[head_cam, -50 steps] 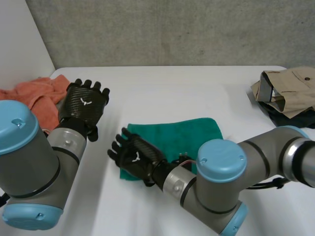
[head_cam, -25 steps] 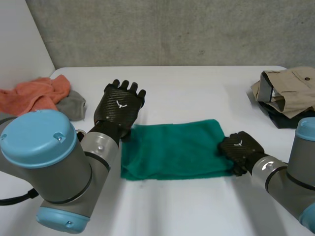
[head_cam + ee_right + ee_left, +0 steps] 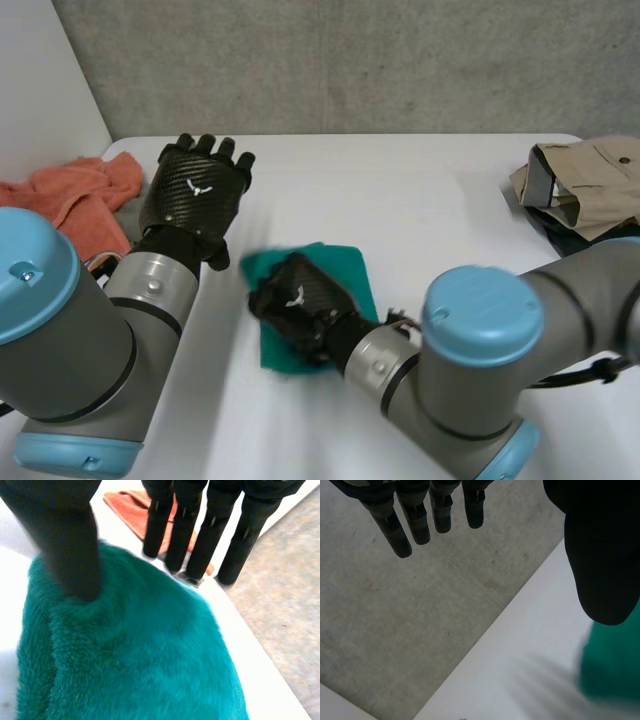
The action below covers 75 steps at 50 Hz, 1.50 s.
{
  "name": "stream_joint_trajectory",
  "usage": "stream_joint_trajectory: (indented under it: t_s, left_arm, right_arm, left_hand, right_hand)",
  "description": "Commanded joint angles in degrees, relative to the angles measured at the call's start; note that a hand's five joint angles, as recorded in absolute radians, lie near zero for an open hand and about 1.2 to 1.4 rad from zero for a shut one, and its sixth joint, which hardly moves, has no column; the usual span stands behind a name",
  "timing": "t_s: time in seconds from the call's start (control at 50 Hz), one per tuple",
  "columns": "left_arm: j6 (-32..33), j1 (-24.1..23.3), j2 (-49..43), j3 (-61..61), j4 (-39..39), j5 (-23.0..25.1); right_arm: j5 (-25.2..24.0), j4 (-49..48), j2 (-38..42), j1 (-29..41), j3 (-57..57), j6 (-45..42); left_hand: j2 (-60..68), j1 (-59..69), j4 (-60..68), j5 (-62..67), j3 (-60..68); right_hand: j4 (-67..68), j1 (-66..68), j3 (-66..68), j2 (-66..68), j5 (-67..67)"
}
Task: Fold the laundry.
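Observation:
A green towel [image 3: 345, 272] lies folded into a small pad on the white table [image 3: 420, 190], in front of both arms. My right hand [image 3: 300, 303] is moving just above its left part. In the right wrist view the thumb hangs over the green towel [image 3: 140, 670], while the fingers [image 3: 205, 535] stretch straight out past its far edge, so this hand is open. Off to the towel's left, my left hand [image 3: 200, 190] is raised above the table. Its fingers [image 3: 410, 515] are straight and spread, open and empty, with the green towel [image 3: 615, 670] below its thumb.
A crumpled orange cloth [image 3: 70, 200] lies at the table's left edge, and the orange cloth [image 3: 135, 510] also lies beyond my right fingertips. Folded beige clothes [image 3: 590, 185] sit on a dark garment [image 3: 590, 243] at the far right. A grey wall [image 3: 350, 60] backs the table.
My right hand swept from the towel's right edge over to its left, folding the towel to about half its width, and its fingers have loosened. My left hand drew back left, away from the towel.

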Motion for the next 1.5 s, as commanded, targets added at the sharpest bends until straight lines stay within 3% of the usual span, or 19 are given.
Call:
stream_joint_trajectory:
  t_s: [0.02,0.08,0.18,0.28,0.4,0.5,0.62,0.74,0.82,0.96,1.08,1.18,1.36,1.5]
  left_arm:
    - [-4.54,-0.31,-0.75,0.88,-0.03,0.05]
    - [-7.62,-0.66,-1.1,2.11,-0.03,0.4]
    - [-13.07,-3.65,-4.17,4.66,-0.56,0.49]
    - [-17.11,-7.25,-9.27,6.85,-6.35,-0.48]
    - [-21.68,-7.52,-15.41,6.95,-13.11,-1.88]
    - [-21.51,-7.52,-19.38,6.95,-15.76,-3.29]
    - [-19.85,-6.82,-22.02,6.95,-16.56,-4.79]
    - [-13.35,-4.45,-20.97,7.3,-16.47,-4.52]
    - [-11.5,-4.27,-15.71,7.82,-15.85,-4.08]
    - [-11.49,-4.18,-7.18,11.51,-14.54,-3.3]
    - [-11.32,-3.57,-5.67,13.01,-14.62,3.99]
    - [-11.84,-1.2,-5.67,13.1,-14.97,9.71]
    - [-12.37,-1.37,-5.76,12.92,-14.97,10.24]
    - [-12.37,-1.37,-5.76,13.01,-14.97,10.33]
  right_arm:
    - [7.65,0.25,-1.81,-2.32,-0.25,7.85]
    - [8.72,0.86,-6.29,-7.94,0.54,16.64]
    - [6.0,6.64,-8.41,-14.62,0.02,28.94]
    - [2.04,13.69,-6.22,-15.25,-4.89,32.83]
    - [0.64,22.91,4.32,-14.72,-13.76,32.48]
    - [0.28,25.12,9.52,-14.54,-16.77,30.73]
    - [1.77,24.86,11.72,-14.46,-17.12,22.91]
    - [7.56,24.6,9.18,-14.54,-16.68,14.38]
    - [10.56,21.62,4.0,-14.37,-14.14,13.5]
    - [11.35,8.79,-5.32,-11.3,-1.14,12.62]
    - [10.3,2.19,-9.11,-7.87,9.85,13.14]
    - [8.9,-3.34,-7.97,-3.04,13.99,13.5]
    - [9.16,-10.82,1.96,-2.15,10.3,11.56]
    - [9.07,-13.55,6.7,-2.06,6.27,6.3]
  left_hand:
    - [-0.88,-0.45,-0.8,-2.03,-1.1]
    - [0.12,0.56,0.2,-1.02,-0.1]
    - [0.97,1.4,1.05,-0.18,0.75]
    - [1.81,2.24,1.89,0.66,1.59]
    - [1.64,2.08,1.72,0.5,1.42]
    - [1.64,2.08,1.72,0.5,1.42]
    - [1.31,1.74,1.39,0.16,1.09]
    - [0.13,0.56,0.21,-1.02,-0.09]
    - [-0.21,0.23,-0.12,-1.35,-0.43]
    - [-1.05,-0.61,-0.97,-2.2,-1.27]
    - [-0.88,-0.45,-0.8,-2.03,-1.1]
    - [-0.71,-0.28,-0.63,-1.86,-0.93]
    - [-0.54,-0.11,-0.46,-1.69,-0.76]
    - [-0.54,-0.11,-0.46,-1.69,-0.76]
  right_hand:
    - [-24.36,-22.48,-24.87,-23.6,-22.83]
    - [-24.36,-22.48,-24.87,-23.6,-22.83]
    - [-24.36,-22.48,-24.87,-23.6,-22.83]
    - [-24.36,-22.48,-24.87,-23.6,-22.83]
    - [-24.36,-22.48,-24.87,-23.6,-22.83]
    - [-24.36,-22.48,-24.87,-23.6,-22.83]
    - [-24.36,-22.48,-24.87,-23.6,-22.83]
    - [-19.07,-17.19,-19.59,-18.31,-17.54]
    - [-18.72,-16.84,-19.24,-17.96,-17.19]
    - [-24.36,-22.48,-24.87,-23.6,-22.83]
    - [-24.36,-22.48,-24.87,-23.6,-22.83]
    - [-24.36,-22.48,-24.87,-23.6,-22.83]
    - [-24.36,-22.48,-24.87,-23.6,-22.83]
    - [-15.2,-13.32,-15.72,-14.44,-13.67]
